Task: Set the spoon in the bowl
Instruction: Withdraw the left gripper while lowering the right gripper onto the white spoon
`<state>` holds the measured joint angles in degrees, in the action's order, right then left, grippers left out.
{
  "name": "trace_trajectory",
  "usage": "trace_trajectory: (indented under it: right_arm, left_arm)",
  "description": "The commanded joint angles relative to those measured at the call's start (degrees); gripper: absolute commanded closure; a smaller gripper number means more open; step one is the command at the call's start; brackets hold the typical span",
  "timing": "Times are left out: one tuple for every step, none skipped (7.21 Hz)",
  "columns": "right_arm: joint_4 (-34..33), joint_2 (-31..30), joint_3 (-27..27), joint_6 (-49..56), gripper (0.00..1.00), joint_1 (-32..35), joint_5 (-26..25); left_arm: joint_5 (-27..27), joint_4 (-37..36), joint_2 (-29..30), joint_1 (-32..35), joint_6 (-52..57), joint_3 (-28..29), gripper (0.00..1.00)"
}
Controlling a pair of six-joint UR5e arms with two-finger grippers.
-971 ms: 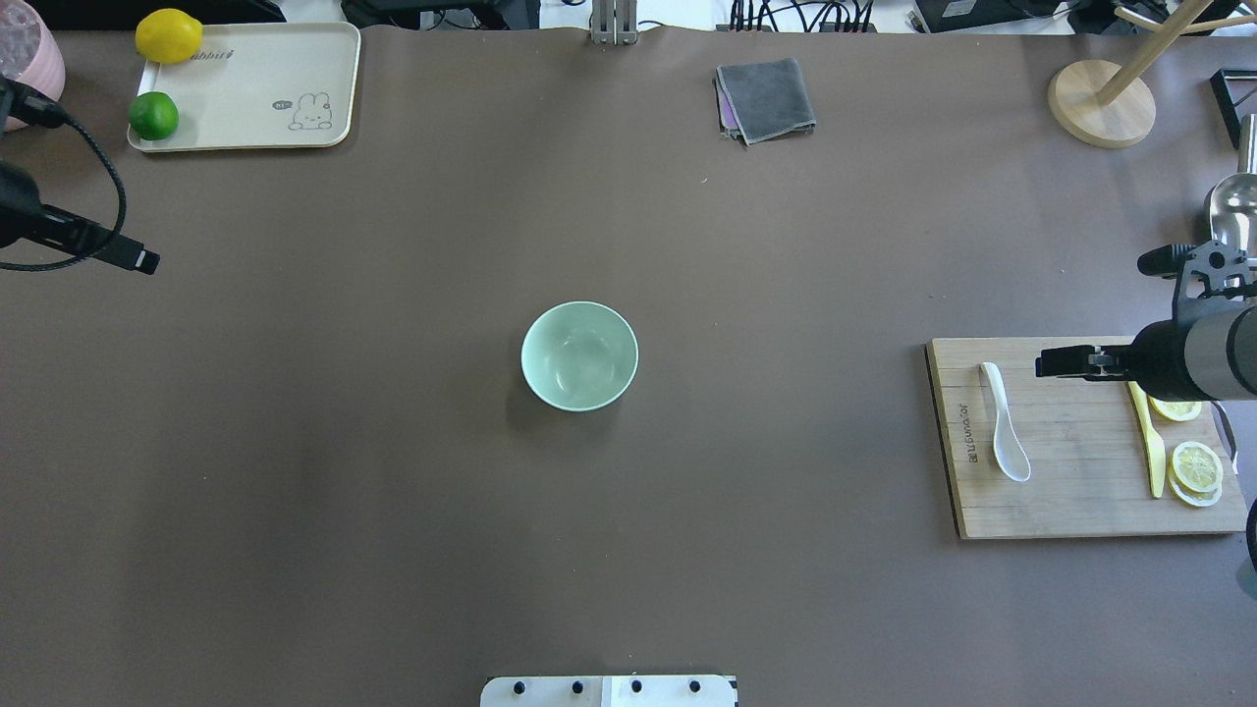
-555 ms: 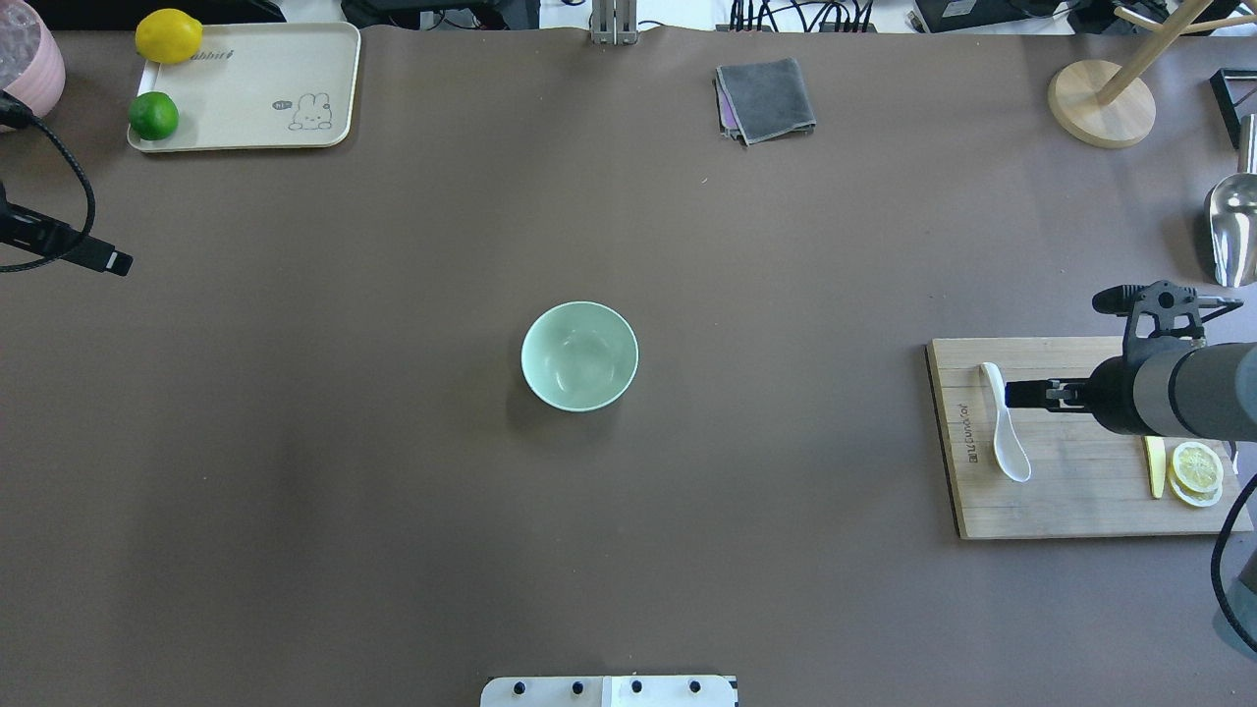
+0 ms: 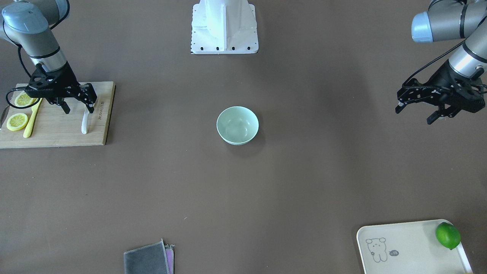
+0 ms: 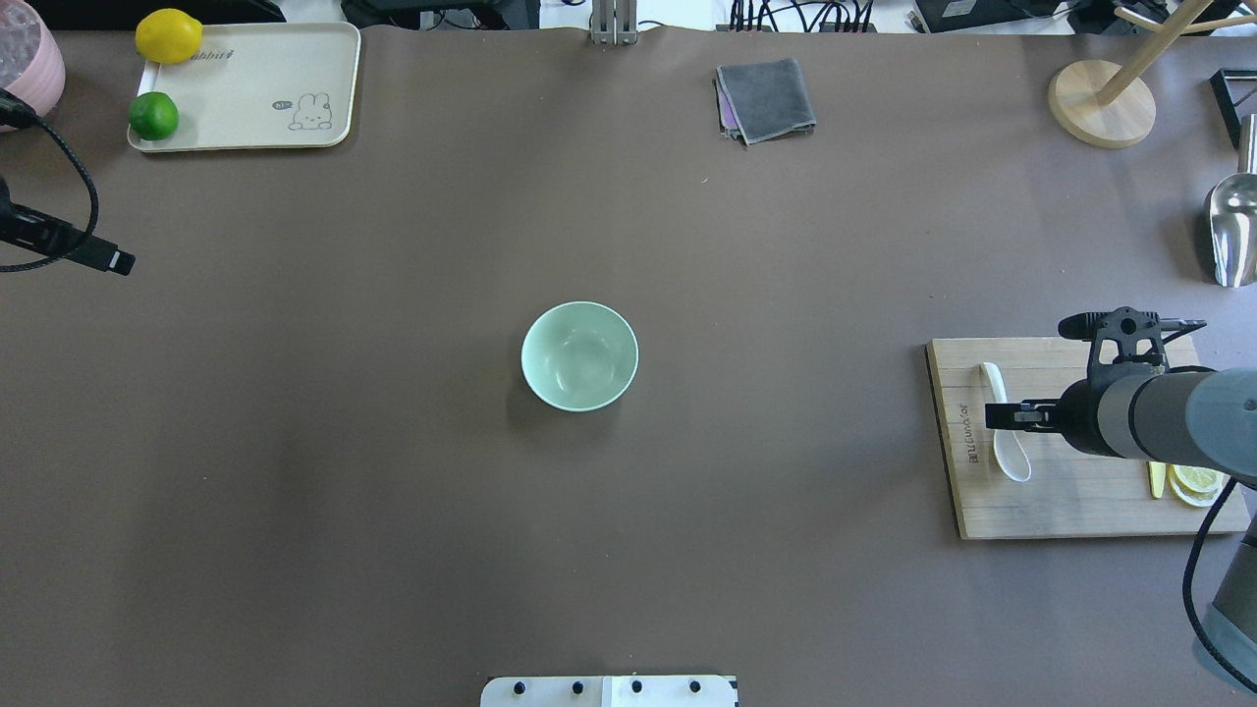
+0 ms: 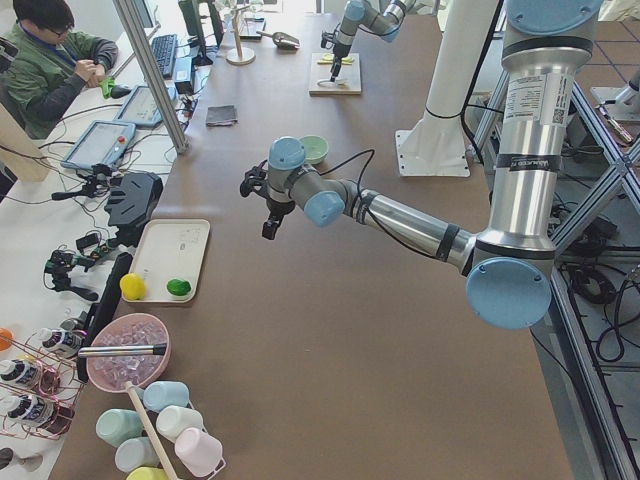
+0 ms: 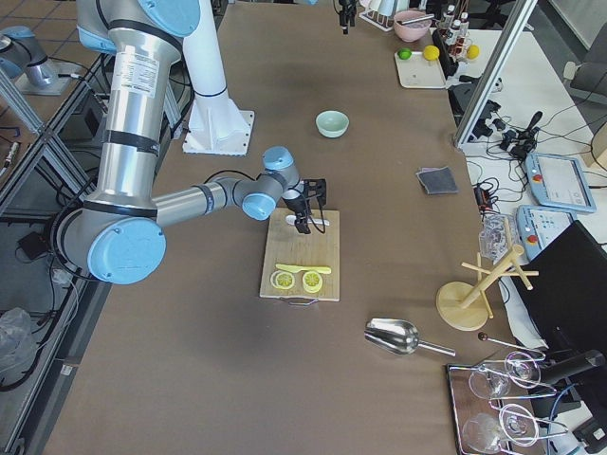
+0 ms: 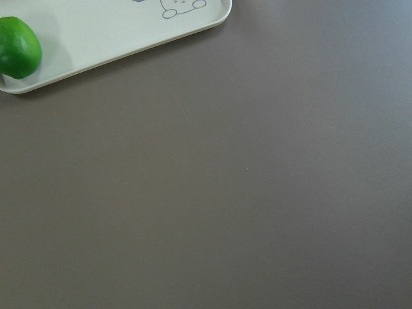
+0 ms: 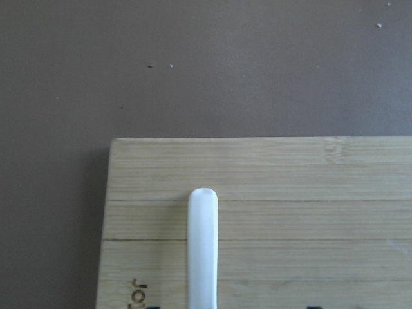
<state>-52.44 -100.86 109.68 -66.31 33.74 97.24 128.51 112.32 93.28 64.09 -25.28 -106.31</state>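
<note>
The white spoon (image 4: 1011, 457) lies on a wooden cutting board (image 4: 1070, 506) at the table's right side, handle pointing away from me. My right gripper (image 4: 994, 415) hangs open just above its middle; in the front view (image 3: 78, 109) its fingers stand either side of the spoon (image 3: 84, 125). The right wrist view shows the handle (image 8: 203, 244) between the two fingertips, nearer the left one. The mint-green bowl (image 4: 579, 355) stands empty at the table's centre. My left gripper (image 3: 414, 112) is open and empty, far out on the left side.
A yellow knife (image 3: 30, 121) and lemon slices (image 3: 17, 121) lie on the board beside the right gripper. A cream tray (image 4: 255, 98) with a lime (image 4: 153, 115) and a lemon (image 4: 168, 35) sits far left. A grey cloth (image 4: 766, 98), a wooden stand (image 4: 1100, 103) and a metal scoop (image 4: 1232, 231) lie at the far side.
My right gripper has moved left and nearer to me across the board, from beside the knife to over the spoon. The left gripper drew back a little to the left.
</note>
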Motion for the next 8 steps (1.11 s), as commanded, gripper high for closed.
trace_trajectory:
  right_arm:
    - [-0.03, 1.18, -0.87, -0.05, 0.20, -0.17, -0.12]
    - [0.06, 1.19, -1.57, -0.05, 0.24, -0.34, -0.73]
    - [-0.03, 1.19, -1.49, -0.05, 0.45, -0.34, -0.99]
    - [-0.03, 1.27, -1.49, -0.05, 0.76, -0.34, -0.91]
    - [-0.03, 1.19, -1.32, -0.14, 0.88, -0.34, -0.82]
    - [-0.03, 1.19, -0.97, -0.14, 1.00, -0.34, -0.73]
    - [-0.03, 1.36, -0.88, -0.14, 1.00, -0.34, -0.91]
    - [-0.20, 2.41, -0.53, -0.23, 1.00, -0.26, -0.82]
  left_arm:
    - [-0.02, 0.00, 0.06, -0.02, -0.04, 0.14, 0.01]
    - [-0.02, 0.00, 0.06, -0.11, -0.04, 0.14, 0.01]
    - [-0.02, 0.00, 0.06, -0.11, -0.04, 0.23, 0.01]
    - [-0.02, 0.35, 0.32, -0.11, -0.04, 0.92, 0.01]
    - [0.07, 1.92, 0.41, -0.11, -0.12, 1.80, 0.01]
    - [0.07, 2.63, 0.41, -0.11, -0.21, 2.16, 0.01]
    - [0.07, 2.64, 0.41, -0.11, -0.21, 2.16, 0.01]
    - [0.07, 2.64, 0.41, -0.11, -0.21, 2.16, 0.01]
